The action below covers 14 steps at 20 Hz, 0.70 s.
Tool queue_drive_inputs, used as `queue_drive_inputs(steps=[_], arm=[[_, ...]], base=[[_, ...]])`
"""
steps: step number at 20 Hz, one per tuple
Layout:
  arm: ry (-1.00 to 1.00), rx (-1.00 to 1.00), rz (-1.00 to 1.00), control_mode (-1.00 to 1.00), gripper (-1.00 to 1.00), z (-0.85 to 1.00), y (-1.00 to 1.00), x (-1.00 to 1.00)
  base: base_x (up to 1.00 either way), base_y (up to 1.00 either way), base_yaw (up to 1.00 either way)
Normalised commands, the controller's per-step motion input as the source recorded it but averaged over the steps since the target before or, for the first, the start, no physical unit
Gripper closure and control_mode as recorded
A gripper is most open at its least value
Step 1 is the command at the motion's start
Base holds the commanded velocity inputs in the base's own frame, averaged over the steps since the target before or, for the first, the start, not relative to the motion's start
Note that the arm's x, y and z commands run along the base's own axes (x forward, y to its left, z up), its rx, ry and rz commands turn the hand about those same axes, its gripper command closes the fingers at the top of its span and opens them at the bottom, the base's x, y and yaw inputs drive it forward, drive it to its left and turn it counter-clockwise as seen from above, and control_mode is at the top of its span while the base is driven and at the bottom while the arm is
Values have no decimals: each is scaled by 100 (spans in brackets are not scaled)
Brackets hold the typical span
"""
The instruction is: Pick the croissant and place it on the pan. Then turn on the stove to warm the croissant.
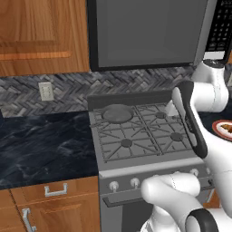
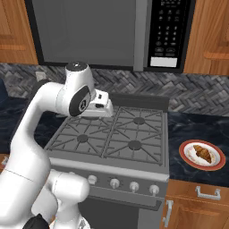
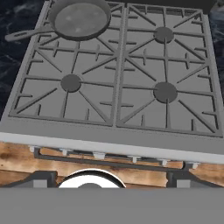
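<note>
From my seat the arm is folded up pretty tall right now: it rises from the base, bends at a raised elbow, then the forearm runs out roughly level with the wrist at the end of it. In the left base view the same arm shows from the other side, dark joint strip facing the camera. The gripper is angled down, and in the hand view both fingers sit wide apart with nothing between them.
</note>
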Motion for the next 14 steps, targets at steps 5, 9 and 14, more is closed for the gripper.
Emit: queue_drive_inputs(steps=[5, 9, 14], arm=[[-4, 1, 0, -100, -100, -7, -51, -27], [-1, 0, 0, -100, -100, -1, -49, -21], [0, 0, 0, -100, -100, 0, -55, -20]], base=[[0, 0, 0], [0, 0, 0], [0, 0, 0]])
